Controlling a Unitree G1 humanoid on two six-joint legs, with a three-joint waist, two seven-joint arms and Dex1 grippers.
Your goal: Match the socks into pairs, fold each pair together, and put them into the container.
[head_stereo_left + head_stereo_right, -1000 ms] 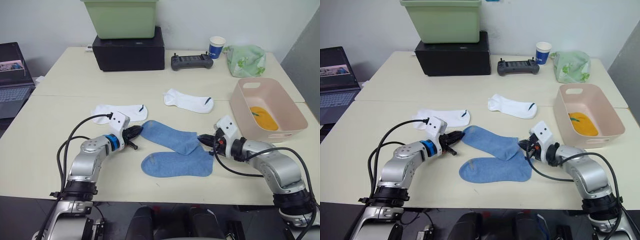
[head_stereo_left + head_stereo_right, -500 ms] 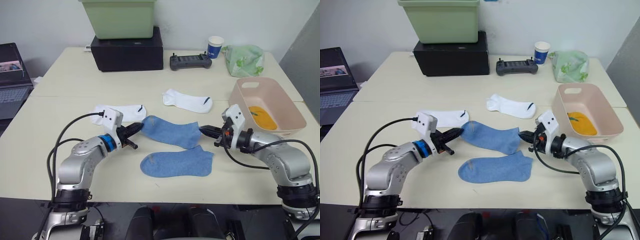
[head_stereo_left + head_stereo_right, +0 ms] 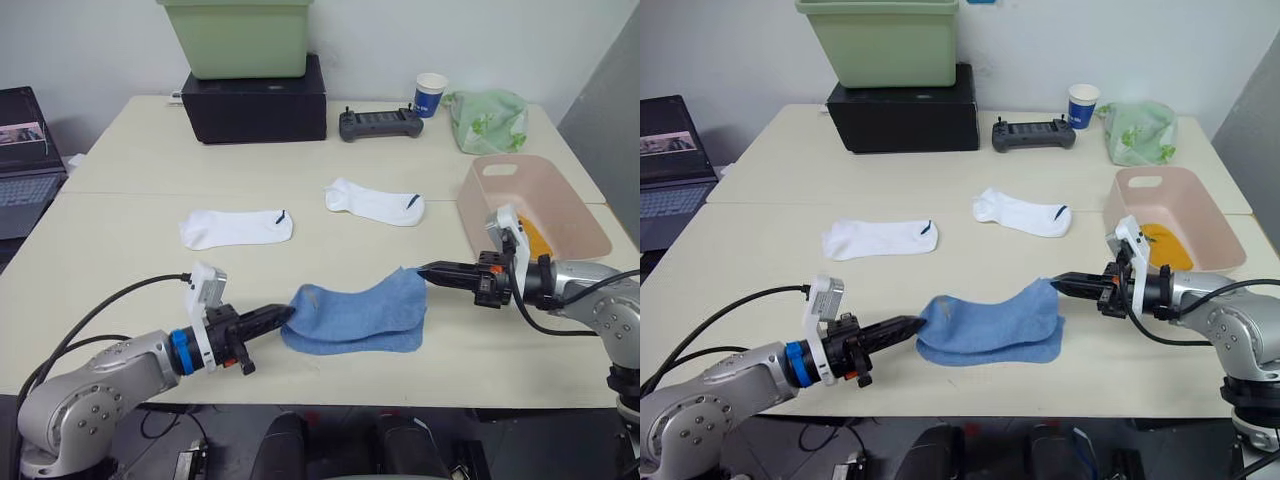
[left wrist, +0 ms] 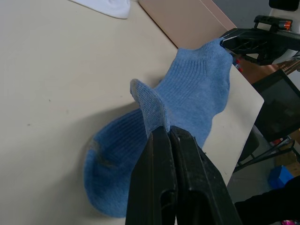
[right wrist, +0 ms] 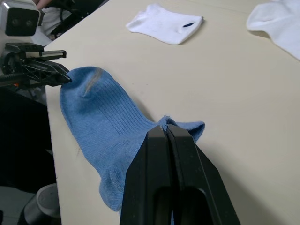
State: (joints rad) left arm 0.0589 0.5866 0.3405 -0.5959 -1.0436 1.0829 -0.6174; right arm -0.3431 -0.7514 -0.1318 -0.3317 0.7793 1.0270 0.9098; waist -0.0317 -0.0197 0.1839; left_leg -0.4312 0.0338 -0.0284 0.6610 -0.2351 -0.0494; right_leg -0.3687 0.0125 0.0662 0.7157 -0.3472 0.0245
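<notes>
While you align blue pair, left gripper point(image 3: 283, 316) and right gripper point(image 3: 427, 269) pinch upper blue sock point(image 3: 350, 311) ends, stretched over its mate on counter point(image 3: 120, 250).

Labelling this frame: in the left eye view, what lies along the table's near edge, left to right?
left gripper → blue socks → right gripper → pink container

Two blue socks point(image 3: 990, 322), two white socks point(image 3: 880, 239), one orange sock point(image 3: 1162, 246)
</notes>
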